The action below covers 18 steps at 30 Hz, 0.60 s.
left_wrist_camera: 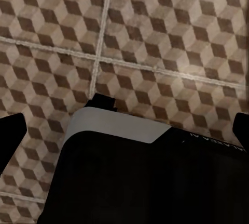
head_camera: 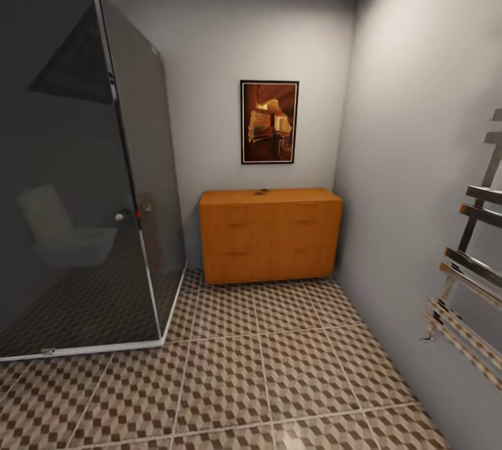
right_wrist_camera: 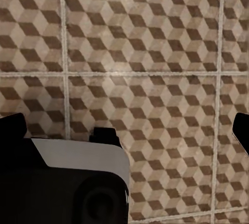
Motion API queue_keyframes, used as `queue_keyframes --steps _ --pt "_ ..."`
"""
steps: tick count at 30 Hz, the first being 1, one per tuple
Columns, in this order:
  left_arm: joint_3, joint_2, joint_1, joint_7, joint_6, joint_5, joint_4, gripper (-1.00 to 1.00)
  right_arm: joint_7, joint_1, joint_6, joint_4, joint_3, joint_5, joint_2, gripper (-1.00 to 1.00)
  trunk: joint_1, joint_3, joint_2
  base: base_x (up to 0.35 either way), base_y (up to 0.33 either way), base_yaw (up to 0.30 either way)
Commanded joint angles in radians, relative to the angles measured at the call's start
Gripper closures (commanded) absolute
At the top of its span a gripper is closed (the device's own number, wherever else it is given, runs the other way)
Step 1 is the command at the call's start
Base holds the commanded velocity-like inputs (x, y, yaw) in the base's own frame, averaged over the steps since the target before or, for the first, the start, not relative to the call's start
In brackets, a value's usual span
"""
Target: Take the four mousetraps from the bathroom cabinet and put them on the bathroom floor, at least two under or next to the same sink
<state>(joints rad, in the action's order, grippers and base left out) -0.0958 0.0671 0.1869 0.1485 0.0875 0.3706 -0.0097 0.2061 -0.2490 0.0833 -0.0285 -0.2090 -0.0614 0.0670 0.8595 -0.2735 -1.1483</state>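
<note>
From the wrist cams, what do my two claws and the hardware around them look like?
In both wrist views the fingertips are plain black, one at each side edge: left claw, right claw. Below them sits a glossy black rounded body with a pale grey-white top panel. Faint small white lettering, too small to read, marks the left one. No cables visible.

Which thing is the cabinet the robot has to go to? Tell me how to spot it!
Look at the far wall, under the framed orange picture. The cabinet stands there on the cube-patterned floor, between the dark glass shower and the grey side wall. It is the one orange-brown wooden thing, low and wide.
</note>
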Motion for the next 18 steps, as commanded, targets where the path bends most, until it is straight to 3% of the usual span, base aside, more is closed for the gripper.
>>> queue_keyframes --steps 1,18 --pt "-0.009 0.000 0.001 0.003 0.003 0.008 0.001 -1.00 0.002 -0.001 0.006 -0.003 -0.007 -0.006 0.001 -1.00 0.001 -0.001 -0.001 0.323 0.000 0.000" --pt "-0.008 0.000 0.001 0.003 0.002 0.007 0.001 -1.00 0.002 -0.002 0.003 -0.004 -0.007 -0.008 0.002 -1.00 0.001 -0.001 -0.001 0.323 0.000 0.000"
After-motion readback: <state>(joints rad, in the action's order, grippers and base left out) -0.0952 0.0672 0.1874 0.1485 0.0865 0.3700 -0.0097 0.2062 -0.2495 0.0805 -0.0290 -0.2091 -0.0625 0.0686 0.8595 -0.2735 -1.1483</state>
